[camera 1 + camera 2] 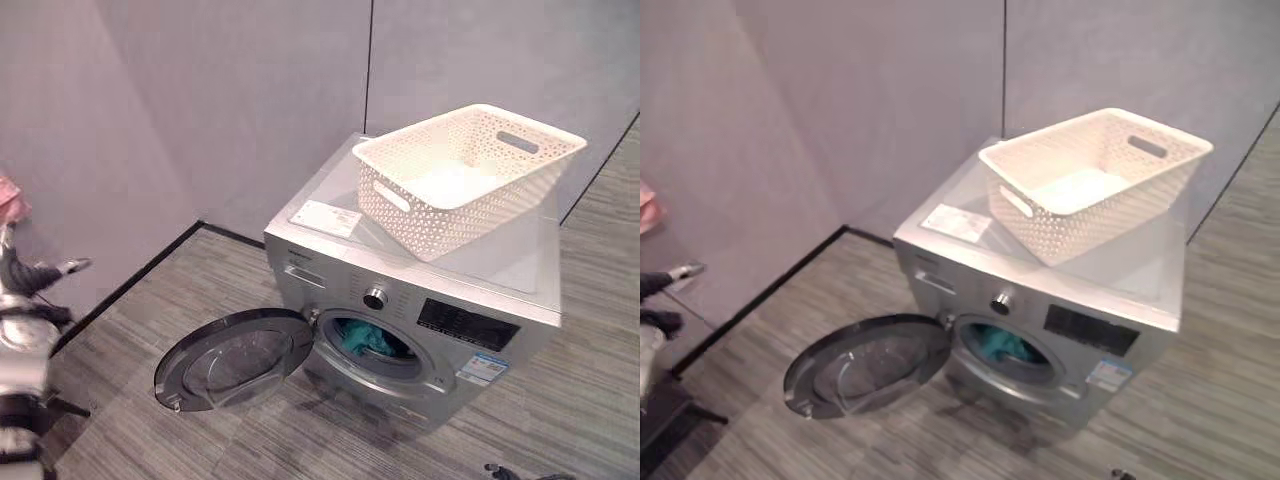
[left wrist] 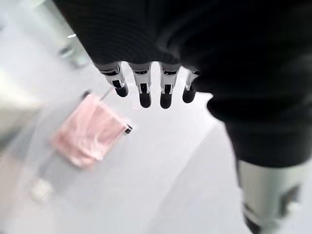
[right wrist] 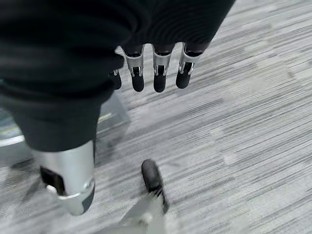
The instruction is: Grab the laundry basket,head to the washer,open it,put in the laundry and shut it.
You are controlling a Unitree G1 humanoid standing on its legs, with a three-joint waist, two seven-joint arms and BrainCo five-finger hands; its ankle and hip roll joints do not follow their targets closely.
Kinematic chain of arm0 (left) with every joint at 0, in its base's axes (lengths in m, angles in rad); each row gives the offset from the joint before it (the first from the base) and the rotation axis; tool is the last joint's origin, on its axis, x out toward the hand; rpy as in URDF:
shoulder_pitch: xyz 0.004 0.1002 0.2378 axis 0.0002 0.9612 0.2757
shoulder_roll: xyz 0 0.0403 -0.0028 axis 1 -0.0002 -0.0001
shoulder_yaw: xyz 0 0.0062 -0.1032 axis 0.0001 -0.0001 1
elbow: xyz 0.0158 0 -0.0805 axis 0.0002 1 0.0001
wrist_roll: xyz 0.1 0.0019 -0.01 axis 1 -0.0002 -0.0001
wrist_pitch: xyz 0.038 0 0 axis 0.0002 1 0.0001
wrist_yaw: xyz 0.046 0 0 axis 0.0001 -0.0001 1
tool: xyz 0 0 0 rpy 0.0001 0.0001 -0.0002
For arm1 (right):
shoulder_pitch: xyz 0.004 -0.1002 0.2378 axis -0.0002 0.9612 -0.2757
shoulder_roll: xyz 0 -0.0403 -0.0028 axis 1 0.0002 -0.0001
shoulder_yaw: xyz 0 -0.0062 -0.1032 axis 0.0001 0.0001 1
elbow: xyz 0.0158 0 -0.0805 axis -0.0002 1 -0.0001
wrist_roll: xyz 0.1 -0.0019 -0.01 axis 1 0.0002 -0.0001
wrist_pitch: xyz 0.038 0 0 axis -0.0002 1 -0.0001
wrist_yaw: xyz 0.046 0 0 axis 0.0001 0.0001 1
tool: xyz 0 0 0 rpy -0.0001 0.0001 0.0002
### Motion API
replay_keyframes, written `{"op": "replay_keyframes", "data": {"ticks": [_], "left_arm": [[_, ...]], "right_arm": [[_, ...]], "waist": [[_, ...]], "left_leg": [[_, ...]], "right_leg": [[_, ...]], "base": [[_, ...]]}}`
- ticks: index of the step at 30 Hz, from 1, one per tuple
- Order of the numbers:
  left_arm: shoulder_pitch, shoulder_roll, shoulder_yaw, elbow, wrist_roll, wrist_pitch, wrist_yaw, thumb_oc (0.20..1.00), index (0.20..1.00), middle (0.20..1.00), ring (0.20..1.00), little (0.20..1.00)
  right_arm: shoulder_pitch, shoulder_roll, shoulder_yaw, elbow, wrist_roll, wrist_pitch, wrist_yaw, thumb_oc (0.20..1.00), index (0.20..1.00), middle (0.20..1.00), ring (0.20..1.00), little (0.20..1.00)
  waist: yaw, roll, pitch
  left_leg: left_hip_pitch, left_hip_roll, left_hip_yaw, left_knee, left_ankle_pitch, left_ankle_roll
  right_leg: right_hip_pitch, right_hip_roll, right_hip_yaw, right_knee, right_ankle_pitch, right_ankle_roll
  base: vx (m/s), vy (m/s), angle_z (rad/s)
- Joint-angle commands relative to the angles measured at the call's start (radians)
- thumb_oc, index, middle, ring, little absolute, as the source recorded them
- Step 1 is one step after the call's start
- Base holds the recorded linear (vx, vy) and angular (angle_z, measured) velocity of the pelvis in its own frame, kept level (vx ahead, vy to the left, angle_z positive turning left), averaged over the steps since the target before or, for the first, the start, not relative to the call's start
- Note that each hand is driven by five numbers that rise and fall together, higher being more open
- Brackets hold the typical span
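The silver washer (image 1: 400, 290) stands in the middle of both eye views with its round door (image 1: 235, 358) swung wide open to the left. Teal laundry (image 1: 365, 340) lies inside the drum. On top of the washer rests the white perforated laundry basket (image 1: 440, 215), with nothing showing inside it. My left hand (image 1: 30, 275) is raised at the far left, well away from the washer, and its fingers (image 2: 141, 87) are straight and hold nothing. My right hand (image 3: 156, 73) hangs over the striped floor, fingers relaxed and empty.
Grey walls meet in a corner behind the washer. A pink cloth (image 2: 90, 131) hangs on a stand by the left wall, close to my left hand. Grey striped floor (image 1: 560, 400) spreads out in front of and to the right of the washer.
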State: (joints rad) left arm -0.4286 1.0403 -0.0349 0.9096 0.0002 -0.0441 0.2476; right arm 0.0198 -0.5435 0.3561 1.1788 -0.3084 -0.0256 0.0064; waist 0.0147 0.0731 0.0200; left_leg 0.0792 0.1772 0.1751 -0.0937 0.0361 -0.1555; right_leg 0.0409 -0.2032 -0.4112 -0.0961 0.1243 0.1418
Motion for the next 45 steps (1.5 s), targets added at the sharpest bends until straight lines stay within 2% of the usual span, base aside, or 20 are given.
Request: {"op": "replay_keyframes", "data": {"ticks": [1,3,5,11,12,13,18,21,22,23,24,25,29,34,35,36,37,38,42,45], "left_arm": [[-0.188,0.027,-0.113,0.159,0.004,0.026,-0.086,1.000,1.000,1.000,1.000,1.000],[-0.332,0.029,-0.238,0.316,0.080,0.045,-0.121,1.000,1.000,1.000,1.000,1.000],[-0.418,0.015,-0.306,0.399,0.130,0.063,-0.147,1.000,1.000,1.000,1.000,1.000],[-0.483,-0.017,-0.316,0.451,0.135,0.096,-0.162,1.000,1.000,1.000,1.000,1.000],[-0.483,-0.017,-0.316,0.451,0.135,0.096,-0.162,1.000,1.000,1.000,1.000,1.000],[-0.515,-0.049,-0.326,0.455,0.103,0.098,-0.143,1.000,1.000,1.000,1.000,1.000],[-0.606,-0.064,-0.331,0.447,0.027,0.091,-0.088,1.000,1.000,1.000,1.000,1.000],[-0.609,-0.121,-0.314,0.412,-0.031,0.071,-0.035,1.000,1.000,1.000,1.000,1.000],[-0.629,-0.160,-0.348,0.407,-0.050,0.064,-0.032,1.000,1.000,1.000,1.000,1.000],[-0.629,-0.160,-0.349,0.408,-0.051,0.064,-0.032,1.000,1.000,1.000,1.000,1.000],[-0.655,-0.209,-0.356,0.408,-0.060,0.056,-0.030,1.000,1.000,1.000,1.000,1.000],[-0.654,-0.228,-0.368,0.408,-0.076,0.040,-0.022,1.000,1.000,1.000,1.000,1.000],[-0.624,-0.265,-0.398,0.371,-0.090,0.012,-0.045,1.000,1.000,1.000,1.000,1.000],[-0.430,-0.316,-0.394,0.148,-0.156,-0.047,-0.116,1.000,1.000,1.000,1.000,1.000],[-0.350,-0.320,-0.373,0.037,-0.185,-0.039,-0.107,1.000,1.000,1.000,1.000,1.000],[-0.266,-0.322,-0.324,-0.049,-0.201,-0.051,-0.098,1.000,1.000,1.000,1.000,1.000],[-0.264,-0.323,-0.323,-0.050,-0.200,-0.051,-0.097,1.000,1.000,1.000,1.000,1.000],[-0.159,-0.359,-0.300,-0.129,-0.236,-0.050,-0.140,1.000,1.000,1.000,1.000,1.000],[-0.059,-0.468,-0.400,-0.274,-0.254,-0.065,-0.183,1.000,1.000,1.000,1.000,1.000],[-0.030,-0.506,-0.436,-0.330,-0.292,-0.060,-0.210,1.000,1.000,1.000,1.000,1.000]], "right_arm": [[-0.074,-0.022,0.027,0.041,0.010,0.003,0.006,1.000,1.000,1.000,1.000,1.000],[-0.109,-0.039,0.036,0.080,0.014,0.009,0.005,1.000,1.000,1.000,1.000,1.000],[-0.135,-0.063,0.029,0.111,0.027,0.013,0.005,1.000,1.000,1.000,1.000,1.000],[-0.210,-0.129,0.006,0.145,0.078,0.024,0.001,1.000,1.000,1.000,1.000,1.000],[-0.210,-0.129,0.006,0.145,0.078,0.024,0.001,1.000,1.000,1.000,1.000,1.000],[-0.251,-0.055,0.042,0.141,0.083,0.033,-0.039,1.000,1.000,1.000,1.000,1.000],[-0.268,-0.049,0.037,0.118,0.124,0.028,-0.070,1.000,1.000,1.000,1.000,1.000],[-0.295,-0.055,0.044,0.103,0.149,0.015,-0.088,1.000,1.000,1.000,1.000,1.000],[-0.405,-0.021,0.109,0.100,0.170,0.034,-0.102,1.000,1.000,1.000,1.000,1.000],[-0.405,-0.020,0.109,0.101,0.170,0.034,-0.102,1.000,1.000,1.000,1.000,1.000],[-0.457,0.035,0.136,0.068,0.176,0.036,-0.118,1.000,1.000,1.000,1.000,1.000],[-0.420,0.048,0.126,0.045,0.187,0.013,-0.150,1.000,1.000,1.000,1.000,1.000],[-0.401,0.043,0.109,0.028,0.206,-0.008,-0.166,1.000,1.000,1.000,1.000,1.000],[-0.362,-0.012,0.086,-0.007,0.201,-0.028,-0.161,1.000,1.000,1.000,1.000,1.000],[-0.341,0.029,0.122,-0.259,0.129,0.030,-0.180,1.000,1.000,1.000,1.000,1.000],[-0.235,0.015,0.093,-0.477,0.082,0.022,-0.159,1.000,1.000,1.000,1.000,1.000],[-0.232,0.014,0.092,-0.480,0.081,0.024,-0.158,1.000,1.000,1.000,1.000,1.000],[-0.071,-0.015,0.054,-0.619,0.036,0.005,-0.136,1.000,1.000,1.000,1.000,1.000],[-0.076,0.008,0.066,-0.440,0.006,-0.001,-0.152,1.000,1.000,1.000,1.000,1.000],[-0.098,0.008,0.067,-0.399,0.001,0.007,-0.148,1.000,1.000,1.000,1.000,1.000]], "waist": [[-0.015,-0.063,0.050],[-0.027,-0.078,0.073],[-0.030,-0.098,0.102],[-0.029,-0.149,0.190],[-0.029,-0.149,0.190],[-0.021,-0.154,0.219],[-0.027,-0.176,0.268],[-0.030,-0.192,0.311],[-0.013,-0.188,0.318],[-0.013,-0.188,0.318],[-0.006,-0.190,0.323],[-0.011,-0.197,0.328],[-0.019,-0.205,0.324],[-0.026,-0.196,0.318],[-0.032,-0.196,0.319],[-0.039,-0.196,0.321],[-0.040,-0.195,0.319],[-0.059,-0.201,0.322],[-0.059,-0.177,0.311],[-0.059,-0.164,0.309]], "left_leg": [[-0.047,0.037,-0.003,0.006,-0.006,0.004],[-0.074,0.045,0.001,0.006,0.004,0.003],[-0.115,0.058,-0.007,0.006,0.015,0.001],[-0.245,0.079,-0.036,0.006,0.049,-0.001],[-0.245,0.079,-0.036,0.006,0.049,-0.001],[-0.279,0.078,-0.047,0.006,0.060,0.004],[-0.347,0.077,-0.070,0.008,0.085,0.005],[-0.410,0.070,-0.102,0.012,0.103,0.005],[-0.430,0.068,-0.117,0.013,0.108,0.006],[-0.430,0.068,-0.118,0.013,0.108,0.006],[-0.442,0.066,-0.125,0.012,0.112,0.007],[-0.454,0.067,-0.132,0.011,0.113,0.008],[-0.464,0.069,-0.134,0.007,0.114,0.008],[-0.450,0.065,-0.126,0.006,0.107,0.011],[-0.441,0.066,-0.120,0.006,0.101,0.012],[-0.432,0.067,-0.112,0.006,0.096,0.012],[-0.434,0.066,-0.112,0.006,0.097,0.013],[-0.409,0.074,-0.094,0.006,0.091,0.013],[-0.365,0.074,-0.078,0.008,0.078,0.019],[-0.341,0.075,-0.067,0.008,0.072,0.020]], "right_leg": [[0.038,-0.052,-0.014,0.009,-0.077,0.061],[0.009,-0.047,-0.012,0.009,-0.068,0.064],[-0.026,-0.041,-0.013,0.009,-0.061,0.065],[-0.149,-0.033,0.005,0.009,-0.033,0.064],[-0.149,-0.033,0.005,0.009,-0.033,0.064],[-0.183,-0.036,0.012,0.009,-0.022,0.064],[-0.239,-0.033,0.015,0.009,-0.006,0.064],[-0.278,-0.031,0.007,0.009,0.005,0.063],[-0.287,-0.032,0.001,0.009,0.006,0.059],[-0.287,-0.032,0.001,0.009,0.006,0.059],[-0.296,-0.030,0.002,0.009,0.006,0.057],[-0.312,-0.029,0.003,0.009,0.011,0.057],[-0.321,-0.028,0.006,0.009,0.015,0.059],[-0.313,-0.031,0.010,0.009,0.014,0.057],[-0.310,-0.030,0.021,0.009,0.013,0.057],[-0.309,-0.031,0.027,0.009,0.014,0.057],[-0.311,-0.032,0.027,0.009,0.015,0.057],[-0.304,-0.027,0.040,0.009,0.010,0.054],[-0.273,-0.028,0.049,0.010,-0.004,0.048],[-0.259,-0.028,0.059,0.010,-0.008,0.045]], "base": [[-0.05,0.011,0.01],[-0.08,-0.005,-0.04],[-0.13,-0.014,0.01],[-0.11,0.009,0.04],[-0.13,0.051,0.04],[-0.07,0.032,0.02],[-0.06,0.016,0.07],[-0.05,-0.017,0.27],[-0.03,-0.021,0.15],[-0.02,-0.040,0.14],[0.00,-0.035,0.08],[0.00,-0.043,0.13],[0.02,-0.019,0.17],[0.01,0.003,0.04],[0.00,0.030,-0.04],[0.00,0.032,-0.08],[-0.01,0.041,-0.20],[0.00,0.015,-0.27],[0.02,0.006,-0.12],[0.00,0.003,-0.09]]}}
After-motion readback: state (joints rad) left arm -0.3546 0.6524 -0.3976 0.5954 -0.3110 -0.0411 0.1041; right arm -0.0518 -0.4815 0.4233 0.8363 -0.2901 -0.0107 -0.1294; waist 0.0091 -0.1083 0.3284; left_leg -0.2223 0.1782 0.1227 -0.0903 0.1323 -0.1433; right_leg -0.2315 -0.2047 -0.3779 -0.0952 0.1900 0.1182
